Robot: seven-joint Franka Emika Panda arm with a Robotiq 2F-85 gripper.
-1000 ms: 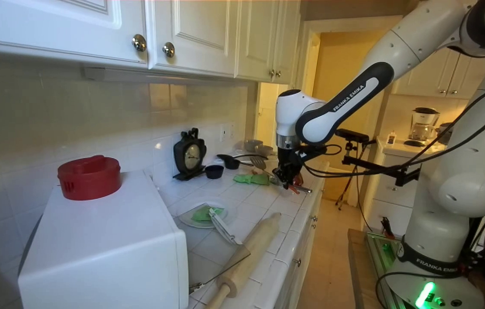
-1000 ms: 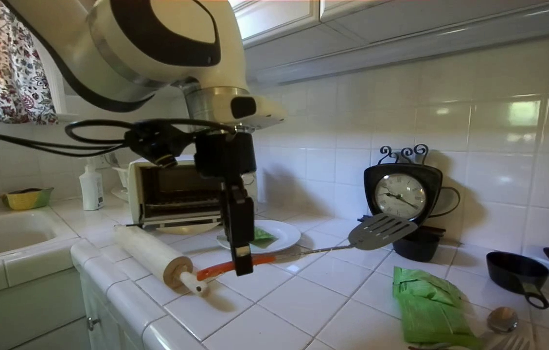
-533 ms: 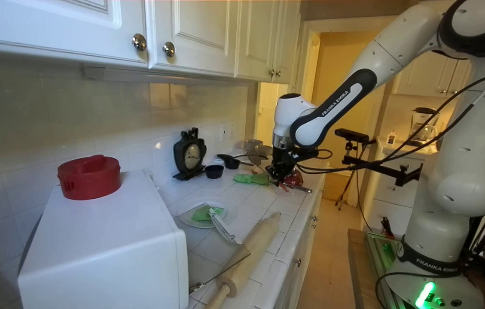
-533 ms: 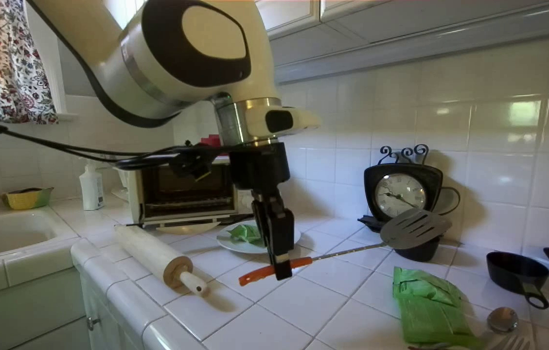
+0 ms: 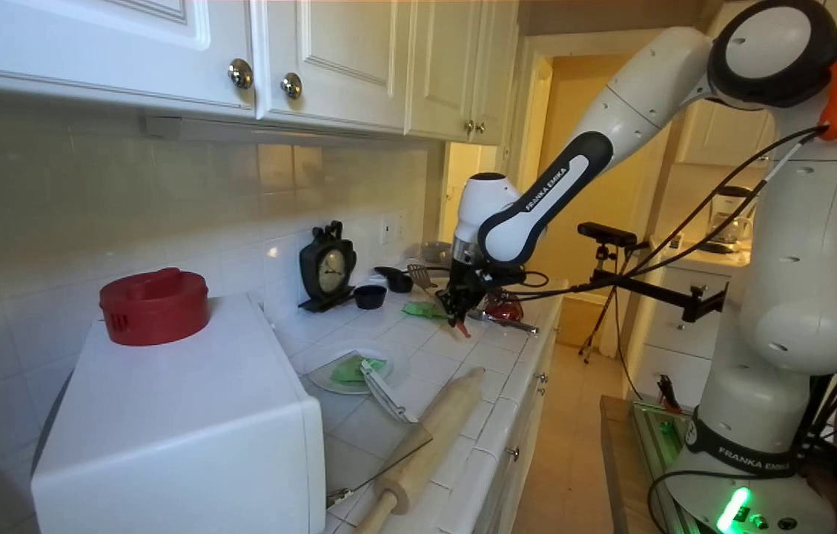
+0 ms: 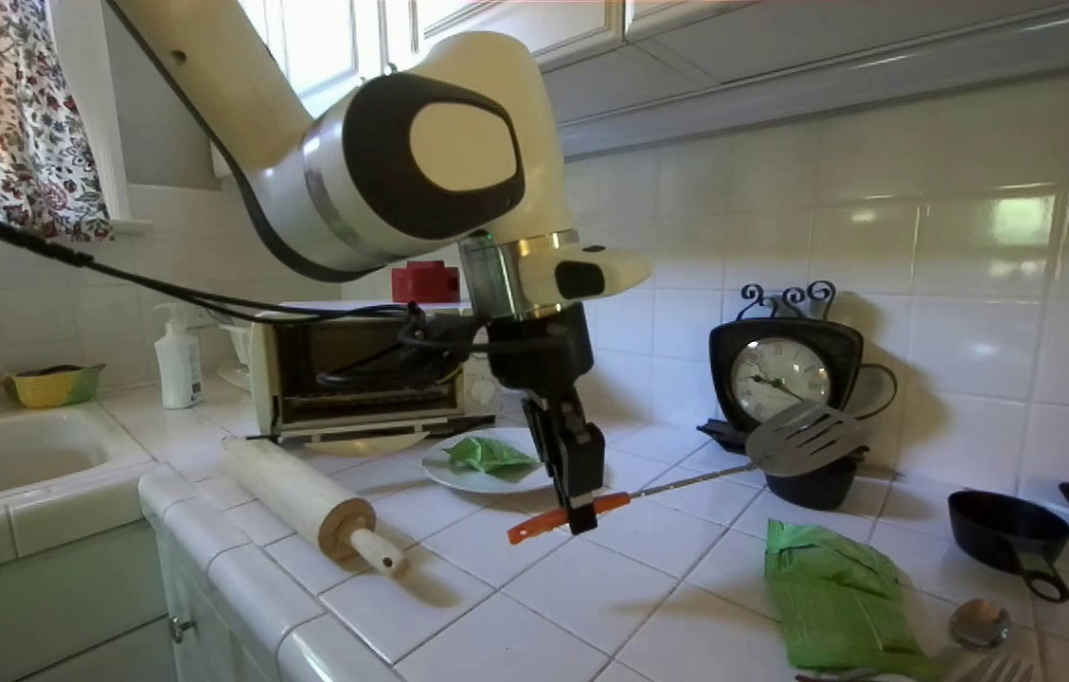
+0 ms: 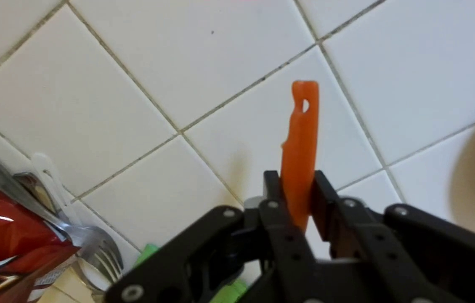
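- One sink (image 6: pixel 13 459) occupies the far left in an exterior view, with a yellow-and-green basket (image 6: pixel 51 388) at its rear edge.
- Pump bottle (image 6: pixel 179 367): upright on the tiled counter (image 6: pixel 534 625), beside the sink.
- Rolling pin (image 6: pixel 297 494): lying near the front edge of the counter.
- Toaster oven (image 6: pixel 354 412): near the rolling pin, red container (image 6: pixel 425 282) on top.
- Plate (image 6: pixel 468 481): on the counter, bearing a small green packet (image 6: pixel 489 455).
- Gripper (image 6: pixel 581 511): jaws clamped on the orange handle (image 6: pixel 539 525) of the slotted spatula (image 6: pixel 804 440); the wrist view shows the handle between both fingers (image 7: pixel 325 193).
- Slotted spatula: suspended above the counter at a slant, handle low at left, blade higher at right.
- Clock (image 6: pixel 778 374): upright on the counter; the blade overlaps its lower edge in this view.
- Black cup (image 6: pixel 809 488): in front of the clock, partly hidden by the blade.
- Large green packet (image 6: pixel 842 606): on the counter, a spoon (image 6: pixel 979 623) just right of it.
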